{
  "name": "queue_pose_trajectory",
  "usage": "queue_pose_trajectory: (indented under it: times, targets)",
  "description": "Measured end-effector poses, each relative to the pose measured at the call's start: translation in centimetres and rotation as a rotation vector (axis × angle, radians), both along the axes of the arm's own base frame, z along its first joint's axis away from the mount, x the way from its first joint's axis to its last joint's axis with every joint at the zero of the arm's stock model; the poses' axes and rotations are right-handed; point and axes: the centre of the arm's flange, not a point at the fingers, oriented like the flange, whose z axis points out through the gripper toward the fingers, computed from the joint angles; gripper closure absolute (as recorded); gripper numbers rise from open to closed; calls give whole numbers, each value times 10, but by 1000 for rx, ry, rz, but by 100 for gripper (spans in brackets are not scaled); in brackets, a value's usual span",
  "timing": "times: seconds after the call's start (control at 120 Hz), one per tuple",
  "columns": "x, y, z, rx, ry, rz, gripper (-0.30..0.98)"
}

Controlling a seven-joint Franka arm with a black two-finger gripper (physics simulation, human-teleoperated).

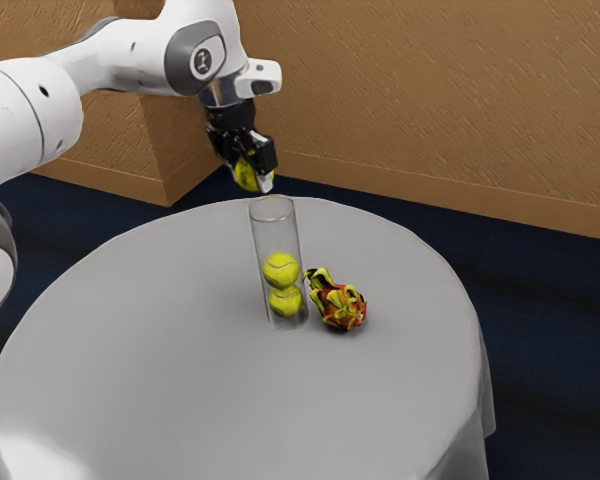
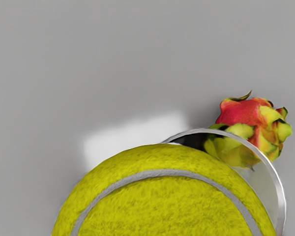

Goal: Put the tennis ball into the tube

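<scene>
Gripper was closed on the tennis ball, fingers about a ball's width apart; near finger covered part of the ball, far one was mostly hidden behind it. Ball was in the air above the tube, slightly to the exterior view's left of its mouth. Round, so no long axis; wrist view had its pale seam running as a broad arc, ball's lower part cut off by the frame. Same view had the ball masking much of the tube's rim, so couldn't confirm centering. Tube stood upright, long axis vertical, open end up. Exterior view gave the inside: upper ball resting on lower ball. Dragon fruit lay just beside the tube's base, partly seen through the clear wall in the wrist view. All stood on the round table, near edge cut off in the exterior view.
</scene>
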Motion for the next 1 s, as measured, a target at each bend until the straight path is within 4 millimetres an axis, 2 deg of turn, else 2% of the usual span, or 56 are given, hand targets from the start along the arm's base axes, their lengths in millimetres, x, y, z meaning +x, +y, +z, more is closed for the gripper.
queue_pose_trajectory:
  times: [0.117, 0.267, 0.6, 0.792, 1.0]
  targets:
    - [2, -5, -5, 2, 16, 6, 48]
    - [10, -12, -22, 10, 40, 14, 48]
    - [16, -17, -32, 11, 55, 33, 48]
    - [20, -20, -31, 15, 47, 40, 48]
    - [21, -20, -32, 13, 47, 49, 42]
